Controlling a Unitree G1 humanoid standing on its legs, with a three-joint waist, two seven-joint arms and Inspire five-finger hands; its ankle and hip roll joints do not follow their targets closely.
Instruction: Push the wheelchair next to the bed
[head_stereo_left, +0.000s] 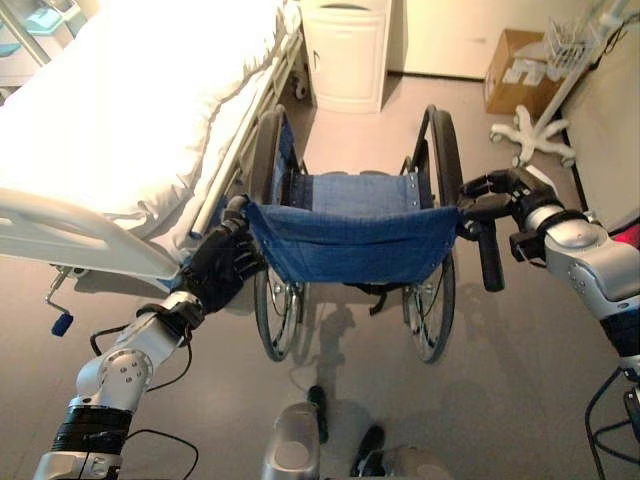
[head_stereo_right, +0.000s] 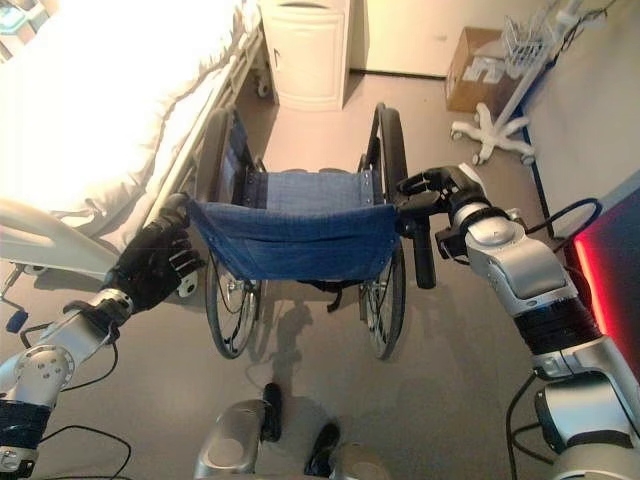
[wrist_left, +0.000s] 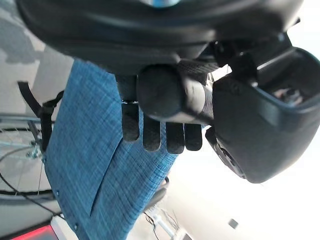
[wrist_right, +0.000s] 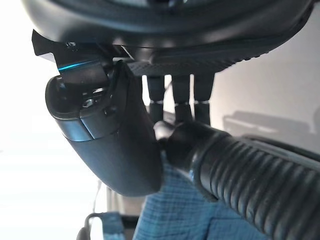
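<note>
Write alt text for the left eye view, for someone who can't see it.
Seen from above and behind, a wheelchair with a blue fabric back stands beside a white hospital bed. The robot's left hand grips one push handle, its right hand grips the other. A white cabinet and cardboard box stand beyond.

wheelchair (head_stereo_left: 350, 235) right of bed (head_stereo_left: 130, 110) — cabinet (head_stereo_left: 347, 50) behind | box (head_stereo_left: 515, 70) far right, perhaps

left hand (head_stereo_left: 222, 262) gripping, right hand (head_stereo_left: 492, 198) curled
</note>
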